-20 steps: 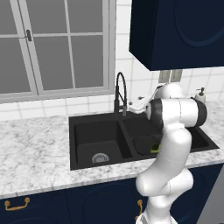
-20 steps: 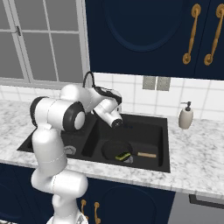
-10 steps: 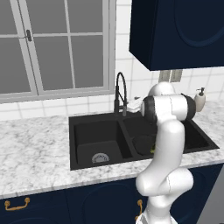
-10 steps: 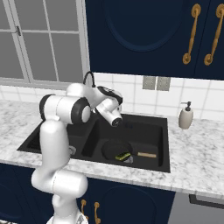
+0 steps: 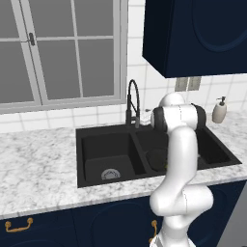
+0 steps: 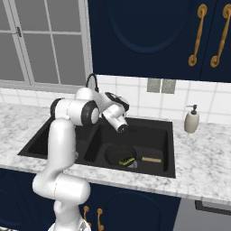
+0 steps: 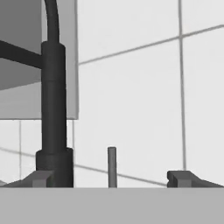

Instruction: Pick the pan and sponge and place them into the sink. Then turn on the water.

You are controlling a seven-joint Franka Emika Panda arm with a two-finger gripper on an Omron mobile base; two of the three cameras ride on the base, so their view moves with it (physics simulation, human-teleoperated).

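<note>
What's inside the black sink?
In the sink, the right basin holds the pan with the sponge on it. The pan covers most of that basin's drain.

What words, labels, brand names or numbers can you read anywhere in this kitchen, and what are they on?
None: no readable text shows anywhere.
The soap dispenser has a plain, unlabelled body.
The wall outlets are blank plates.
The faucet, sink, pan and sponge carry no markings.

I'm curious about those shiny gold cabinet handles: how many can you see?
5: two on the upper cabinet doors, two below the counter by the robot, one on a lower-left drawer. Others may be hidden.
</note>
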